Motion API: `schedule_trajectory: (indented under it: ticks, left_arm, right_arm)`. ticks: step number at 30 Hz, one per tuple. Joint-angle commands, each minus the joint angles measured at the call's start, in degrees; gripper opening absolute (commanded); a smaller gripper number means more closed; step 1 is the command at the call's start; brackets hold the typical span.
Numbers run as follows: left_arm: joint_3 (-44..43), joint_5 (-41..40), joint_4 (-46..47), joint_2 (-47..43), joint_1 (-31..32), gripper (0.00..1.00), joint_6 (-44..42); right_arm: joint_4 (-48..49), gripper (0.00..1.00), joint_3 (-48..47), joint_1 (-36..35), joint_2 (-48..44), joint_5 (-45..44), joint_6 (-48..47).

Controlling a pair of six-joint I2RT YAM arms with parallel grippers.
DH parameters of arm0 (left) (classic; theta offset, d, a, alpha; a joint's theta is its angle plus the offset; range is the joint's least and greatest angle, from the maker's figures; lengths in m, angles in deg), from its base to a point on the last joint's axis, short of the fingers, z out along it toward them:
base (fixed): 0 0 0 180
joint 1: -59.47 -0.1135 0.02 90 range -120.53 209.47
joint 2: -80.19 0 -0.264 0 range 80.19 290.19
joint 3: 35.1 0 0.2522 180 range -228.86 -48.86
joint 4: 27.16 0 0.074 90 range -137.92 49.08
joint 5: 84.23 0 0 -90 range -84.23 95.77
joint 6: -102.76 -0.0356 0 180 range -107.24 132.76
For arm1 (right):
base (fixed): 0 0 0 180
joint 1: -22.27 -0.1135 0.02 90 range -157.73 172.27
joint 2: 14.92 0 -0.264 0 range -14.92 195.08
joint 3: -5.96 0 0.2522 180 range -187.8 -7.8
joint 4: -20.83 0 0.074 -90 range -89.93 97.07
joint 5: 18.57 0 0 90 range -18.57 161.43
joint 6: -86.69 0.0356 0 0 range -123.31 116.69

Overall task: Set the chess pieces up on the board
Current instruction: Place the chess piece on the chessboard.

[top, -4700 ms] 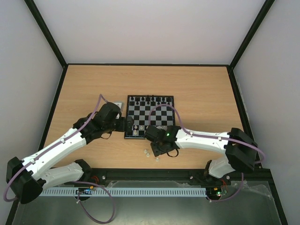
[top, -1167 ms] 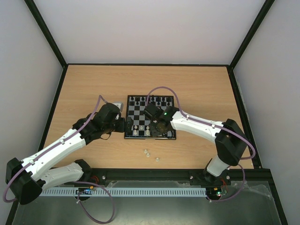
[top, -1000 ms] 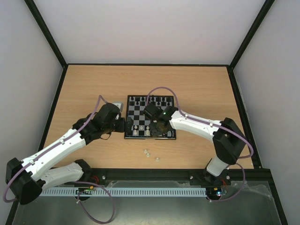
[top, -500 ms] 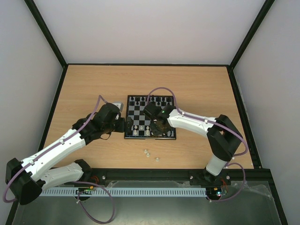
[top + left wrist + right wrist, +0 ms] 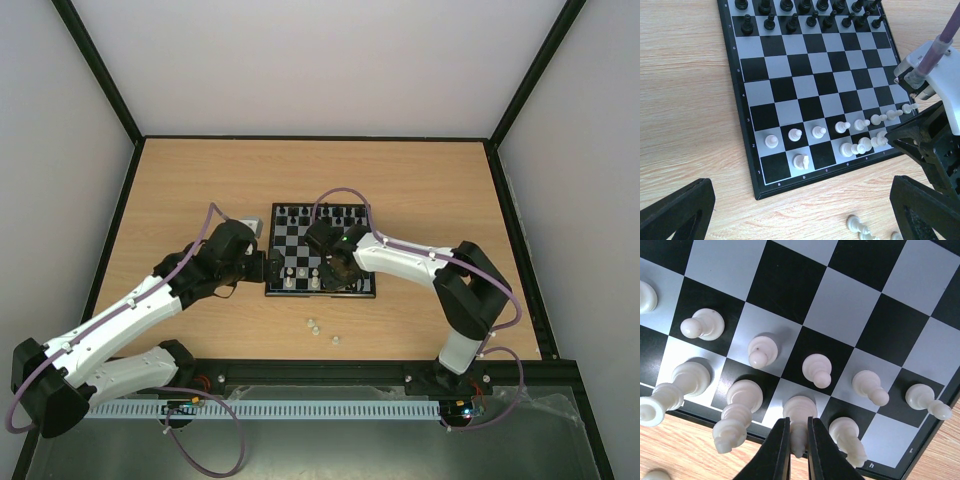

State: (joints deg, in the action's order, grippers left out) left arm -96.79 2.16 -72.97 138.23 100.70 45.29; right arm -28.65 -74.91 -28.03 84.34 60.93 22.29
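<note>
My right gripper (image 5: 798,434) pinches a white piece (image 5: 799,410) on the back rank of the board (image 5: 790,285). A crooked release could topple the neighbouring pieces (image 5: 844,432). My left gripper (image 5: 800,207) stands wide and empty.

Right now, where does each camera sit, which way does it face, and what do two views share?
Top external: high behind the bases, facing down and forward at the table and board; both arms whole.
Left wrist: off the board's near left corner, facing across it to the black pieces; open left pincer frames the bottom.
Right wrist: above the white pieces, facing down; right pincer shut on one white piece.
Shared: both wrist views show the white pieces.
</note>
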Motion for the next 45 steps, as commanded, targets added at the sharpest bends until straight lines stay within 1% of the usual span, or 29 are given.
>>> schedule_trajectory:
  ticks: [1, 8, 18, 28, 38, 45]
  left_arm:
    - [0.7, 0.2, 0.3, -0.8, 0.2, 0.99, -0.5]
    - [0.7, 0.3, 0.3, -0.8, 0.2, 0.99, -0.5]
    - [0.8, 0.3, 0.4, -0.7, 0.2, 0.99, -0.6]
    - [0.8, 0.3, 0.3, -0.7, 0.2, 0.99, -0.6]
    - [0.8, 0.3, 0.3, -0.9, 0.2, 0.99, -0.5]
    - [0.8, 0.2, 0.3, -0.8, 0.2, 0.99, -0.4]
  right_arm:
    - [-1.1, 0.07, 0.0, 0.2, 1.0, 0.4, -0.8]
    - [-0.9, 0.11, -0.1, 0.3, 1.2, 0.7, -0.8]
    - [-0.7, 0.12, -0.1, 0.2, 1.2, 1.2, -0.8]
    - [-0.6, 0.19, 0.1, 0.3, 0.6, 0.9, -0.7]
    - [-0.7, 0.32, -1.0, 0.3, -3.6, 0.7, -0.4]
    - [-1.5, 0.34, -1.1, 0.3, -5.9, 0.5, -0.1]
